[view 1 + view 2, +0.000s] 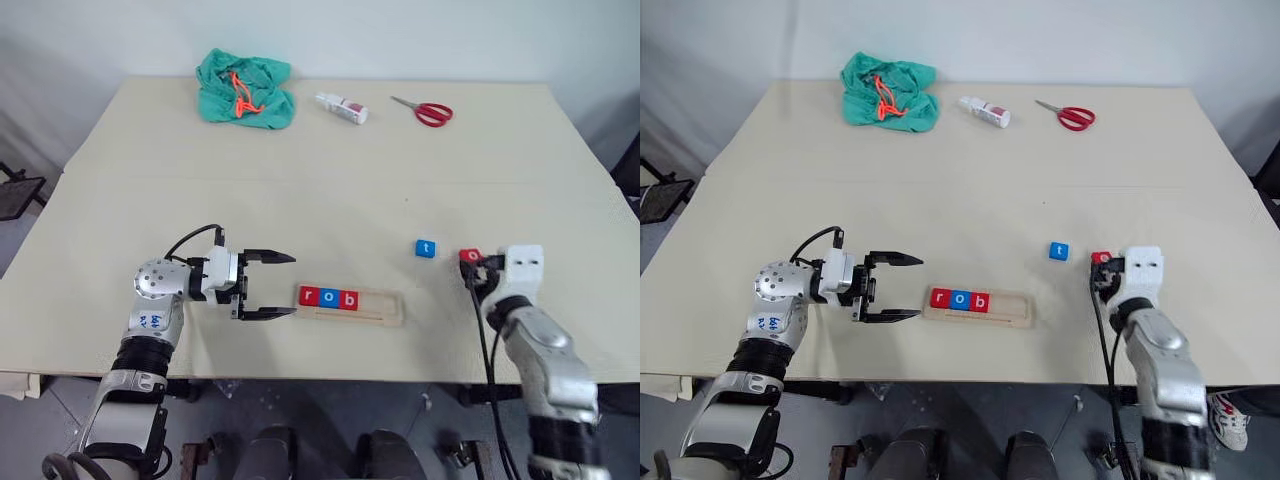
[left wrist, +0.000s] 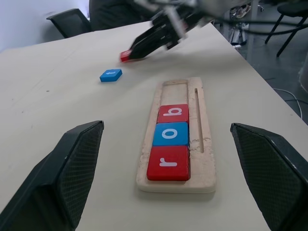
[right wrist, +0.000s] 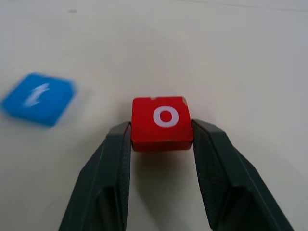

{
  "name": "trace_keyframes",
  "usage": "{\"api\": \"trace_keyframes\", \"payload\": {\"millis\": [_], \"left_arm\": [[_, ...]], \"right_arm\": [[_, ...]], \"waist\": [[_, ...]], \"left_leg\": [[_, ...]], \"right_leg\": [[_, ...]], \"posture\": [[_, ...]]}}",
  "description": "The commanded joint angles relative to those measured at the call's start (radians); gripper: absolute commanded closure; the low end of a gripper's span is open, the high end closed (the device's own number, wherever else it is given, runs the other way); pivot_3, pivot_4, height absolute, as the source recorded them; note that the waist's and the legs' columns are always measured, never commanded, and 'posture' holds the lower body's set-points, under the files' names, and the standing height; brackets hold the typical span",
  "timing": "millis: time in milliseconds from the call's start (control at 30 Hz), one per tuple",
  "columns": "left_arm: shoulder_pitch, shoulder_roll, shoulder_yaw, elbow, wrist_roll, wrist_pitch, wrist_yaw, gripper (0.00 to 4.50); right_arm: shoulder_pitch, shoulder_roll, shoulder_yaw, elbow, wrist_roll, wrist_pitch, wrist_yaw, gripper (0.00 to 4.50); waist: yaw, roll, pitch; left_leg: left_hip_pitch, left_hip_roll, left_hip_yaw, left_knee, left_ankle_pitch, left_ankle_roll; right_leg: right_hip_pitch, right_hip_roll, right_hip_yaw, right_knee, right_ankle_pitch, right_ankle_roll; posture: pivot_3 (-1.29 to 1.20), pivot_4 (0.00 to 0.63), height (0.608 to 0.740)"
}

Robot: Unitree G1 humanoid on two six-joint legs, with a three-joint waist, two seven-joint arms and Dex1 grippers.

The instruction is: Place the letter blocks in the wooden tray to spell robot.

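Your right hand (image 3: 162,139) had clamped the red o block (image 3: 162,123); the wooden tray's (image 1: 385,312) empty slots lay leftward, nearer your wide-open, empty left hand (image 1: 283,285).

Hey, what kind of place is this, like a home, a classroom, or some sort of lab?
Probably a lab or office workroom set up for robot trials. A plain pale table holds staged props: scissors, a green cloth, a wooden tray of letter blocks. Office chairs and loose cables stand around it.

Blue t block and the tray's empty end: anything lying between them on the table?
No. In the left eye view, bare tabletop separates the blue t block from the open end of the wooden tray. The left wrist view agrees.
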Motion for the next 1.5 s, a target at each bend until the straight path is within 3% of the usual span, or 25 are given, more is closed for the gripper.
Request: {"api": "trace_keyframes", "payload": {"millis": [33, 300, 567, 800, 1067, 1100, 1300, 1400, 1500], "left_arm": [[-0.005, 0.001, 0.009, 0.003, -0.02, 0.003, -0.02, 0.0], [-0.045, -0.008, 0.009, 0.078, -0.007, -0.02, -0.052, 0.0], [-0.06, -0.013, 0.008, 0.093, -0.005, -0.026, -0.062, 0.0], [-0.056, -0.008, 0.008, 0.08, -0.005, -0.019, -0.065, 0.0], [-0.055, -0.002, 0.012, 0.074, -0.006, -0.016, -0.062, 0.0], [-0.055, -0.001, 0.012, 0.074, -0.006, -0.016, -0.062, 0.0], [-0.058, 0.003, 0.016, 0.082, -0.006, -0.022, -0.061, 0.0], [-0.06, 0.002, 0.017, 0.089, -0.005, -0.028, -0.059, 0.0], [-0.056, 0.0, 0.017, 0.086, -0.004, -0.029, -0.055, 0.0]], "right_arm": [[0.116, -0.028, -0.038, -0.242, 0.077, 0.102, 0.027, 3.05], [0.331, 0.009, -0.039, -0.534, 0.158, 0.236, -0.01, 3.05], [0.37, 0.067, 0.046, -0.589, 0.114, 0.275, -0.101, 3.05], [0.368, 0.074, 0.09, -0.535, 0.116, 0.285, -0.091, 3.05], [0.367, 0.065, 0.088, -0.518, 0.087, 0.253, -0.088, 0.29], [0.37, 0.054, 0.073, -0.53, 0.111, 0.261, -0.065, 0.03], [0.412, -0.161, -0.06, -0.519, 0.254, 0.242, 0.231, 0.03], [0.414, -0.328, -0.118, -0.39, 0.253, 0.129, 0.458, 0.03], [0.363, -0.448, -0.093, -0.232, 0.196, -0.008, 0.601, 0.03]], "waist": [[0.001, 0.0, 0.0], [0.003, 0.0, 0.0], [0.001, 0.0, 0.0], [0.001, 0.0, 0.0], [0.001, 0.0, 0.0], [0.001, 0.0, 0.0], [0.003, 0.0, 0.0], [0.004, -0.001, 0.0], [0.004, -0.001, 0.0]], "left_leg": [[0.0, 0.0, 0.0, 0.0, 0.0, 0.0], [0.0, 0.0, 0.0, 0.0, 0.0, 0.0], [0.0, -0.001, 0.001, 0.0, 0.0, 0.0], [0.0, -0.001, 0.001, 0.0, 0.0, 0.0], [0.0, -0.001, 0.001, 0.0, 0.0, 0.0], [0.0, -0.001, 0.001, 0.0, 0.0, 0.0], [0.0, -0.002, 0.001, 0.0, 0.0, 0.001], [0.001, -0.001, 0.001, 0.0, 0.001, 0.001], [0.001, -0.002, 0.001, 0.0, 0.001, 0.002]], "right_leg": [[0.0, 0.0, 0.0, -0.001, 0.0, 0.0], [0.001, 0.0, 0.0, -0.003, 0.0, 0.0], [0.001, 0.0, 0.001, -0.003, 0.0, 0.0], [0.001, 0.0, 0.001, -0.003, 0.0, 0.0], [0.001, 0.0, 0.001, -0.003, 0.0, 0.0], [0.001, 0.0, 0.001, -0.003, 0.0, 0.0], [0.002, 0.0, 0.001, -0.004, 0.0, 0.0], [0.003, 0.0, 0.0, -0.006, 0.0, 0.0], [0.004, 0.0, 0.0, -0.008, 0.0, 0.0]], "posture": [[0.0, 0.15, 0.74], [0.0, 0.15, 0.74], [0.0, 0.15, 0.74], [0.0, 0.15, 0.74], [0.0, 0.15, 0.74], [0.0, 0.15, 0.74], [0.0, 0.15, 0.74], [0.0, 0.15, 0.74], [0.0, 0.15, 0.74]]}}
